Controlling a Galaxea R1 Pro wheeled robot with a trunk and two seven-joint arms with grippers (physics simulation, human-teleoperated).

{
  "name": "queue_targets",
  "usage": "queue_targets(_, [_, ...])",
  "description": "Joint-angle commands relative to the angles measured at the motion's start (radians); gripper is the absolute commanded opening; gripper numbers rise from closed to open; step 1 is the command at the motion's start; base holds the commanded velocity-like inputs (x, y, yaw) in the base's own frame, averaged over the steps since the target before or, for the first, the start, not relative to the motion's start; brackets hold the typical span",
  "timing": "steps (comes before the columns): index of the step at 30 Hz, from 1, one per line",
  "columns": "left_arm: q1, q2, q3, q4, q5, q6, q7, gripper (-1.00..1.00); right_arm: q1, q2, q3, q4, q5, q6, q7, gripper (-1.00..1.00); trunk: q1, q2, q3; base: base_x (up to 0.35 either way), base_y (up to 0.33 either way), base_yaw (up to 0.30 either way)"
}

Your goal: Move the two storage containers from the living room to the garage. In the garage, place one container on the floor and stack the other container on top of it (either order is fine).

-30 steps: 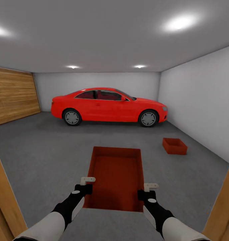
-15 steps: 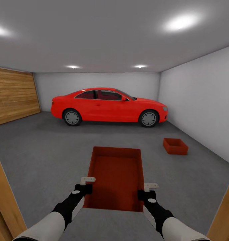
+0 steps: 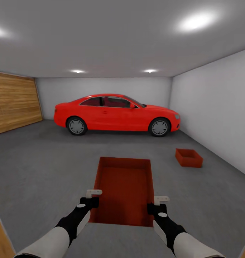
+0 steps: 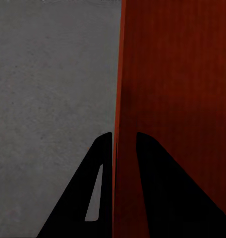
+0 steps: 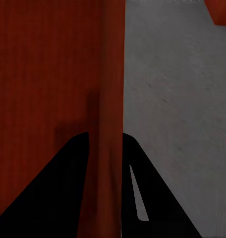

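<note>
The robot faces into the garage, holding one orange-red storage container (image 3: 124,190) out in front of it between both arms, above the dark grey concrete floor (image 3: 40,161). The left gripper (image 3: 91,199) is clamped on the container's left wall near the close end, and the right gripper (image 3: 157,204) on the right wall opposite. In the left wrist view the two dark fingers (image 4: 93,188) straddle the thin red wall, one either side and pressed close to it; the right wrist view shows the same — fingers (image 5: 142,193) pinched on the wall's edge, with grey floor beyond.

The second storage container (image 3: 188,157) sits on the floor ahead and to the right, near the light grey side wall (image 3: 215,111) and well apart from the held one. A red car (image 3: 115,114) is parked across the far end, and a wood-panelled door (image 3: 15,102) lines the left side
</note>
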Motion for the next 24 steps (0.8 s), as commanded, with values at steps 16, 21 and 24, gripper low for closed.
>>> queue_targets(16, [-0.001,0.022,0.002,-0.004,-0.009,-0.032,0.024,-1.00,-0.001,-0.001,-0.004,0.003,-0.020,-0.003,-0.005,-1.00,0.001,-0.001,-0.001,0.318,0.000,0.000])
queue_targets(21, [-0.001,0.022,0.002,-0.005,-0.009,-0.032,0.024,-1.00,-0.001,-0.001,-0.003,0.003,-0.020,-0.003,-0.005,-1.00,0.001,-0.001,-0.001,0.321,0.000,0.000])
queue_targets(24, [-0.001,0.022,0.002,-0.004,-0.009,-0.032,0.024,-1.00,-0.001,-0.001,-0.003,0.003,-0.020,-0.004,-0.005,-1.00,0.001,-0.001,-0.001,0.321,0.000,0.000])
